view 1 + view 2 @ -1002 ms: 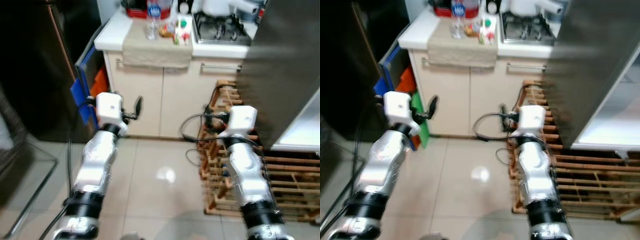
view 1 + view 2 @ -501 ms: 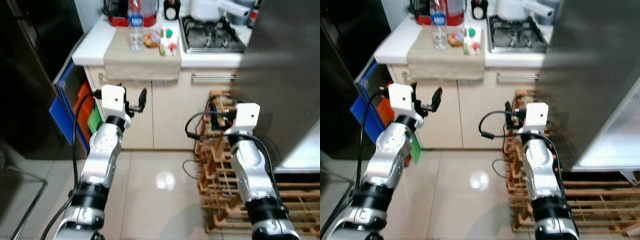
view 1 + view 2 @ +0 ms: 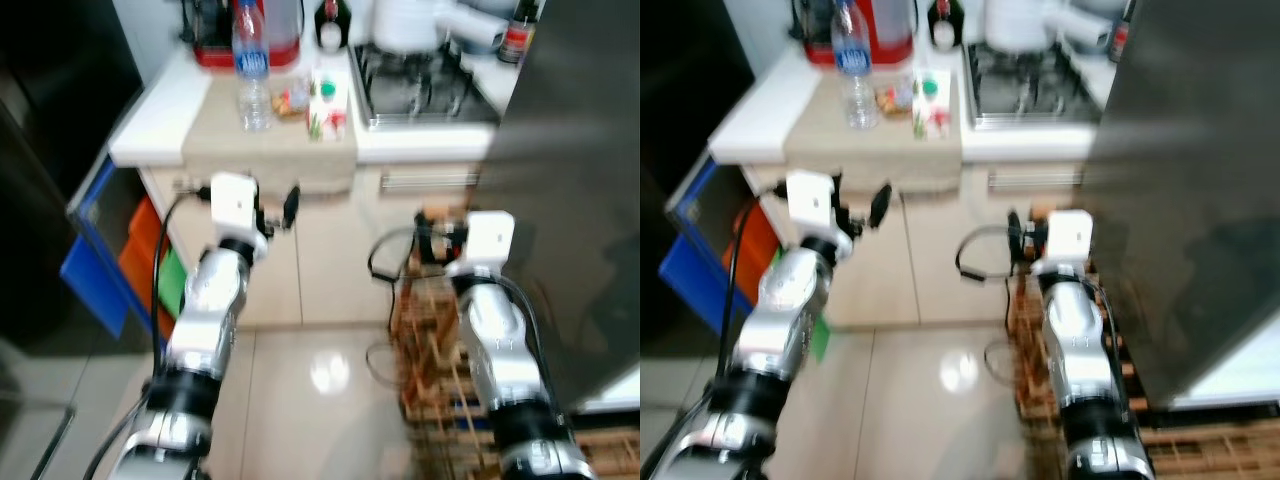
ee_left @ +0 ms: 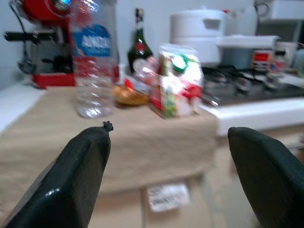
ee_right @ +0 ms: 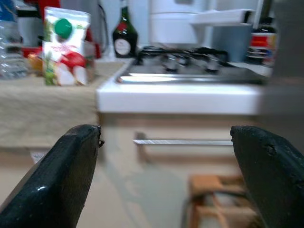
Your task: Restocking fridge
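The robot looked to be at the start, walking up to the white kitchen counter (image 3: 160, 110) to fetch things for the fridge. On the counter's beige cloth (image 3: 270, 140) stood a clear plastic water bottle with a blue label (image 3: 250, 65), and near it a small white carton with a green cap and red pictures (image 4: 175, 80). The left gripper (image 4: 164, 175) was spread wide and empty, a little above counter height, short of the bottle. The right gripper (image 5: 173, 180) was spread wide too, holding nothing. Next, I think, the left arm must reach forward.
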